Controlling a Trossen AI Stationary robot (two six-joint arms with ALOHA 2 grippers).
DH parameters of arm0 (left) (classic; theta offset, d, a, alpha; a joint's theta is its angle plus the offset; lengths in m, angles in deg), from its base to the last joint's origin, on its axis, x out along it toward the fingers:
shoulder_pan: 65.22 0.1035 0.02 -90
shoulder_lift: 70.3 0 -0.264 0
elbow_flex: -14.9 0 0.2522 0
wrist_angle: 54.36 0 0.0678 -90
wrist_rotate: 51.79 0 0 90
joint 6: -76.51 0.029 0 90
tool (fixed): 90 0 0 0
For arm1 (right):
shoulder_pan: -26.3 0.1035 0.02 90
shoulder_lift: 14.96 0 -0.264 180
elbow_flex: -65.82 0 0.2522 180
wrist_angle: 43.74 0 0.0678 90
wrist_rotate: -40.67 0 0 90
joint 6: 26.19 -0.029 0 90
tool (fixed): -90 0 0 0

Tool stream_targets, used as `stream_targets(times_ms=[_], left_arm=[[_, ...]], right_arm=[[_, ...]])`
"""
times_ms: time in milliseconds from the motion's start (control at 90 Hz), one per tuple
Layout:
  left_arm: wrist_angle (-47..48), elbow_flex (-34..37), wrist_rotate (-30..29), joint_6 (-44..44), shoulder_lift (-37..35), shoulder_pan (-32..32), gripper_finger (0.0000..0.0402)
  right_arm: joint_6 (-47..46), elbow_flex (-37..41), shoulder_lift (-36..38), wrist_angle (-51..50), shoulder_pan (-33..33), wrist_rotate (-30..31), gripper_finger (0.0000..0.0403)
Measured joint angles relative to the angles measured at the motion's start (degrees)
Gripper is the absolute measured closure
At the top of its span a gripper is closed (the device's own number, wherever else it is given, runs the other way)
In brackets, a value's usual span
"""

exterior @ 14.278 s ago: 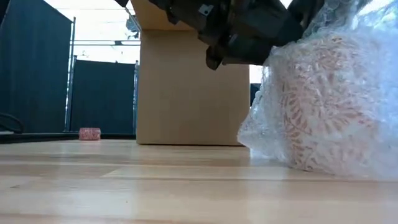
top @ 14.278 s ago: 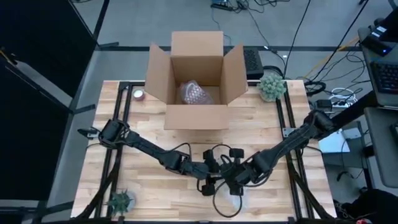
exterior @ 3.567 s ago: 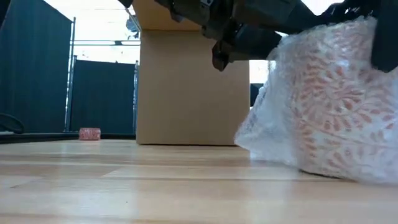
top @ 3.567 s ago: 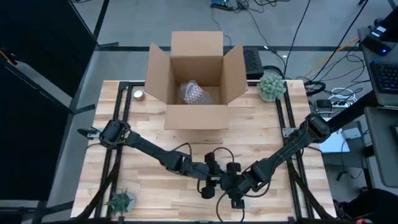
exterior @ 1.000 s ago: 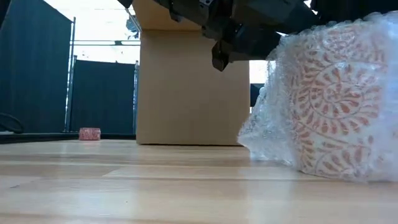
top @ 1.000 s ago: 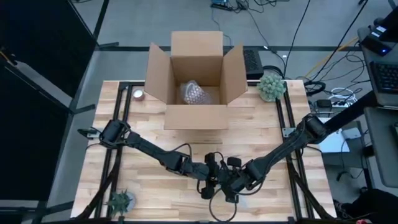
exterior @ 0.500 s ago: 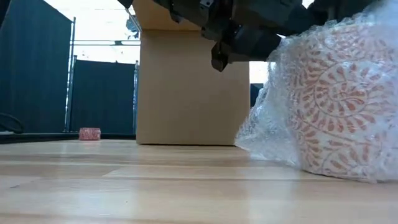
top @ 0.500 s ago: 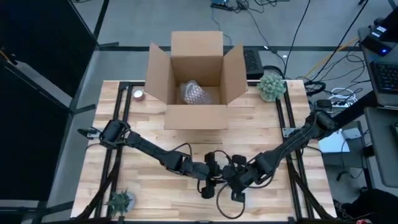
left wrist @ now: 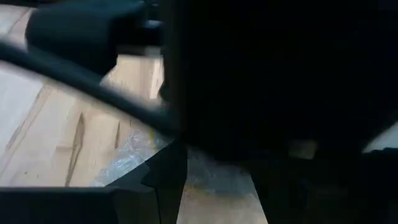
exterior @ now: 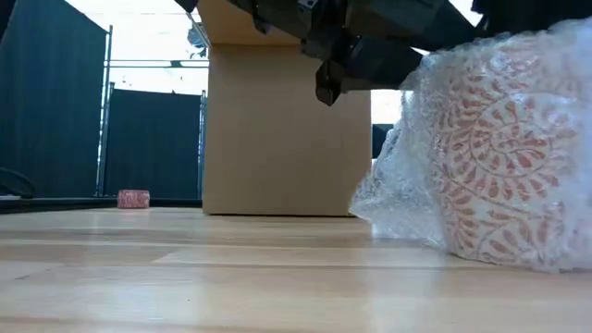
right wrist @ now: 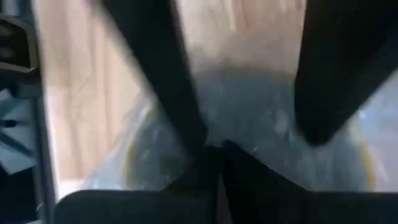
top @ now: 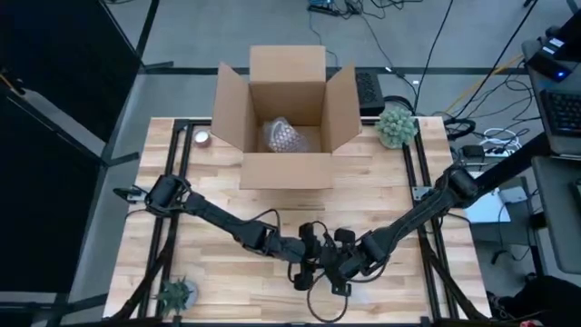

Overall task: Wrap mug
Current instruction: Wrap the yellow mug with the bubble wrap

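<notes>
A white mug with an orange-red leaf pattern [exterior: 504, 157] stands near the table's front edge, inside clear bubble wrap [exterior: 388, 203]. The wrap's loose edge trails onto the wood. Both arms meet right above it. My right gripper [top: 340, 277] [right wrist: 219, 152] is shut over the wrapped mug, and the wrap fills the right wrist view [right wrist: 249, 106]. My left gripper [top: 313, 272] [left wrist: 214, 180] is beside it, its fingers a little apart over the wrap [left wrist: 134, 155]. The right arm hides most of the left wrist view. My right gripper comes at the bubble wrap from above, at the top of the wrapped mug [exterior: 546, 37]. Its own fingers hide the place of contact. The mug stands on the table below it, slightly tilted. Whether my left gripper touches the wrap, I cannot tell.
An open cardboard box [top: 286, 113] stands at the far middle with a wrapped thing [top: 283, 136] inside. A small pink roll [exterior: 134, 198] lies far left, a potted plant [top: 397, 124] far right, and a small plant [top: 177, 292] near left. A cable loop [top: 327, 304] hangs from my right gripper, over the table.
My right gripper has gone a little toward the table's right edge and come back. The wrapped mug has rocked and turned under it, so another part of its pattern faces the low view. It stays on the table.
</notes>
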Motion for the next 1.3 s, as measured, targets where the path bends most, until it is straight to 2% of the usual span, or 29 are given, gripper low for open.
stream_targets(times_ms=[100, 656, 744, 1022, 1300], left_arm=[[0.2, 0.0, 0.0, 0.3, 0.0, 0.0, 0.0242], [0.2, 0.0, 0.0, 0.1, 0.0, 0.0, 0.0242], [0.2, 0.0, 0.0, 0.1, 0.0, 0.0, 0.0242], [0.0, -0.1, -0.1, 0.1, 0.0, 0.0, 0.0242], [0.4, 0.0, -0.3, -0.2, 0.0, 0.1, 0.0242]], right_arm=[[0.2, -0.1, -1.7, -0.1, -0.1, 0.3, 0.0399], [-1.8, 0.2, -0.9, 0.7, -0.3, 0.1, 0.0396], [-1.8, 0.2, -0.9, 0.8, -0.3, 0.1, 0.038], [0.2, 0.5, 1.7, 0.0, -0.3, -0.2, 0.0295], [1.4, 0.6, 7.5, -4.9, -0.2, 0.6, 0.0279]])
